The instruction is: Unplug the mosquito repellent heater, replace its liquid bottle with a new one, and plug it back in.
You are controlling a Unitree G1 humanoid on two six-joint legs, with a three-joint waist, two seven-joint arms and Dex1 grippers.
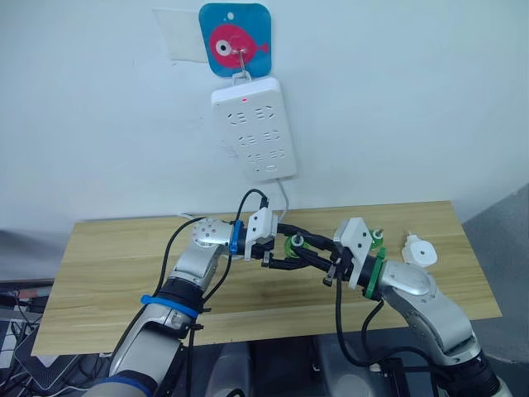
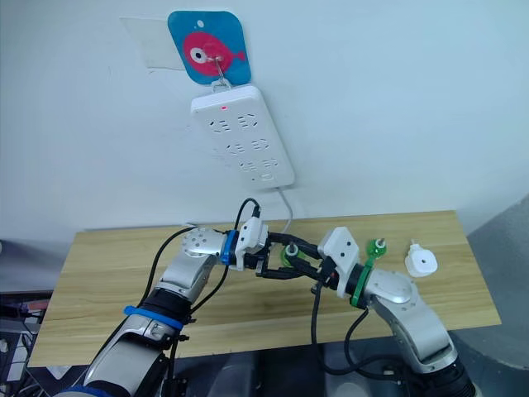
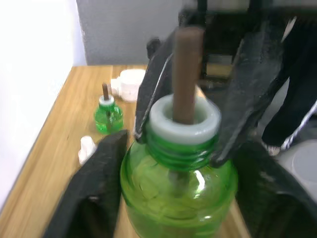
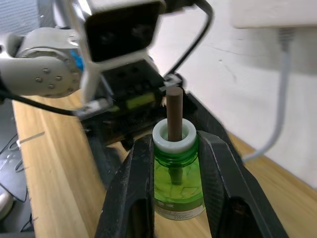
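Left eye view: both arms meet over the middle of the light wooden table (image 1: 124, 273), and between them sits a small green translucent liquid bottle with a white collar and brown wick (image 1: 295, 246). The left gripper (image 1: 281, 252) has its two black fingers open around the bottle's body, as the left wrist view shows with the fingers (image 3: 94, 198) flanking the green glass. The right gripper (image 4: 173, 163) is clamped on the same bottle just under the white collar, its fingers (image 4: 131, 188) tight against either side of the neck.

A second green bottle with a wick (image 1: 377, 241) stands upright on the table to the right, just beyond the right arm. Just right of it lies the small white rounded plastic mosquito repellent heater (image 1: 419, 251), unplugged, resting on the wood near the table's right end. A tiny white loose cap (image 3: 87, 148) lies on the table nearby.

On the far wall hangs a long white multi-socket power strip (image 1: 253, 128) from a blue square hook plate with a pink fish (image 1: 235, 40); its white cable (image 1: 283, 198) drops behind the table.
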